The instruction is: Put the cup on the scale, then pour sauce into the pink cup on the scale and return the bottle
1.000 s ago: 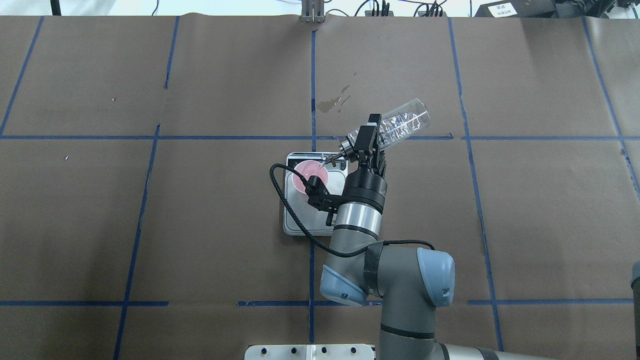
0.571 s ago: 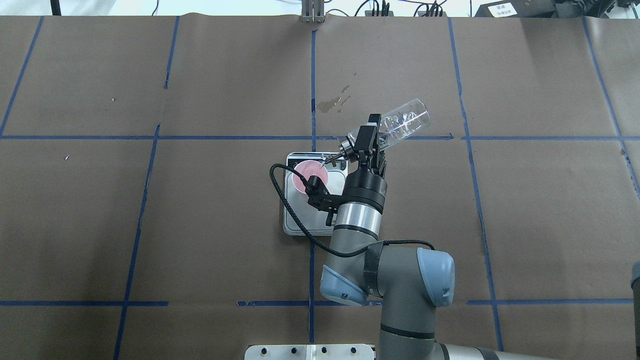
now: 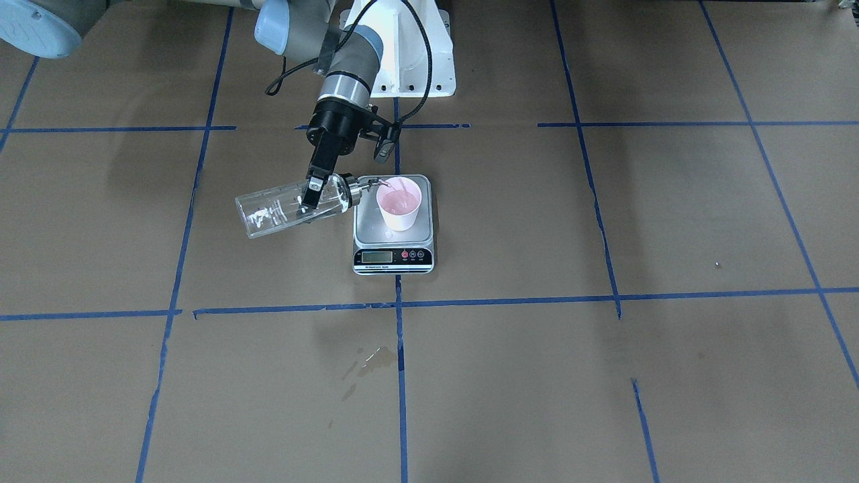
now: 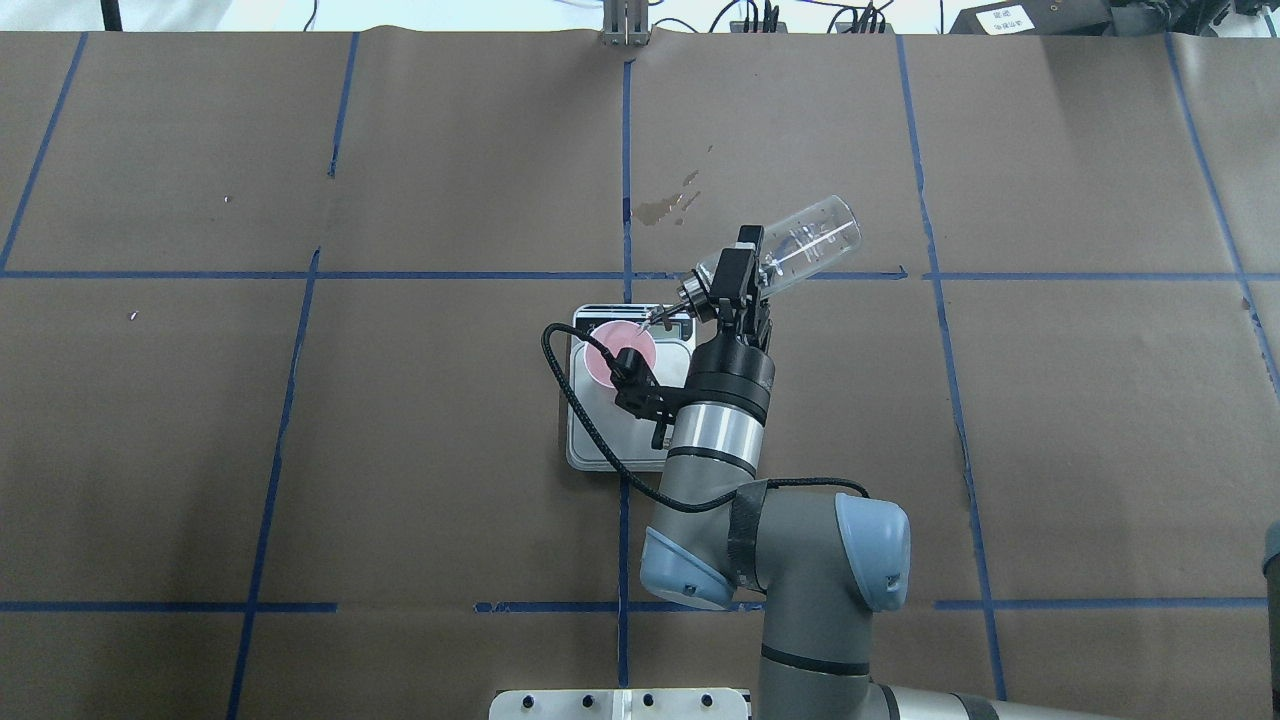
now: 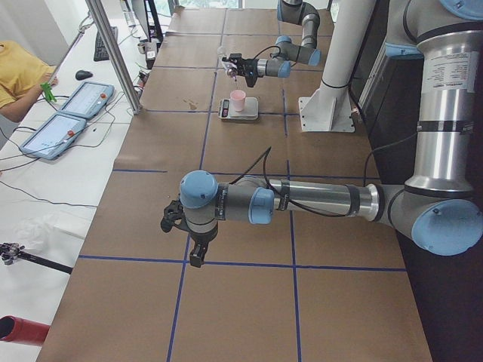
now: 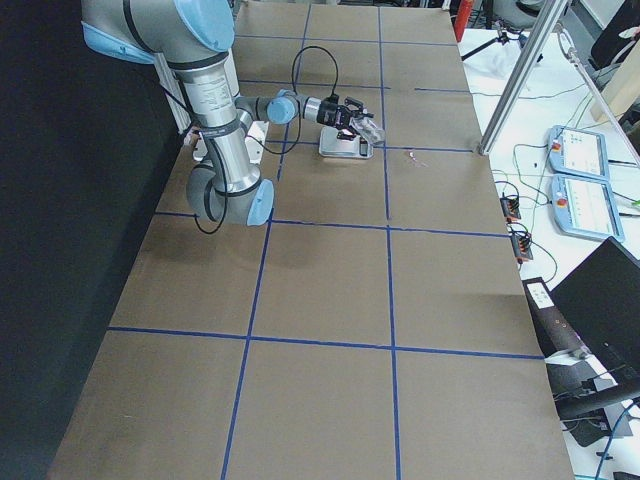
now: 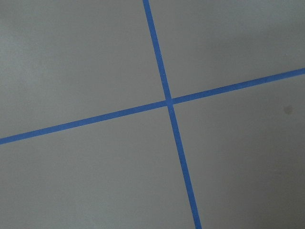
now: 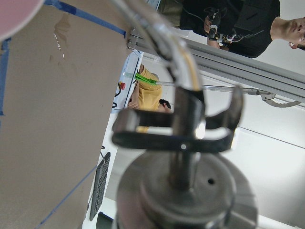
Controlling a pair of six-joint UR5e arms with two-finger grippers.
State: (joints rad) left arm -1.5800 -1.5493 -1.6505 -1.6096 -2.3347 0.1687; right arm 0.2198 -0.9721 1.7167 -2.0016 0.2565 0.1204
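The right fingers (image 3: 313,190) pinched the tilted bottle (image 3: 282,209) around its body, spout over the cup (image 3: 398,204) standing on the scale (image 3: 366,228). Pouring well likely needed a slow tilt with the spout inside the rim. The scale's reading was unreadable. I cannot tell whether the left fingers (image 5: 195,259) were spread.

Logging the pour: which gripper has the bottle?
The right gripper, shut on the tilted bottle, spout over the cup; the left gripper hangs far from the scale.

Pink cup (image 3: 400,213) upright on scale (image 3: 393,257); clear glass bottle (image 3: 278,209) tilted near-horizontal beside it, silver spout (image 3: 371,182) over cup rim
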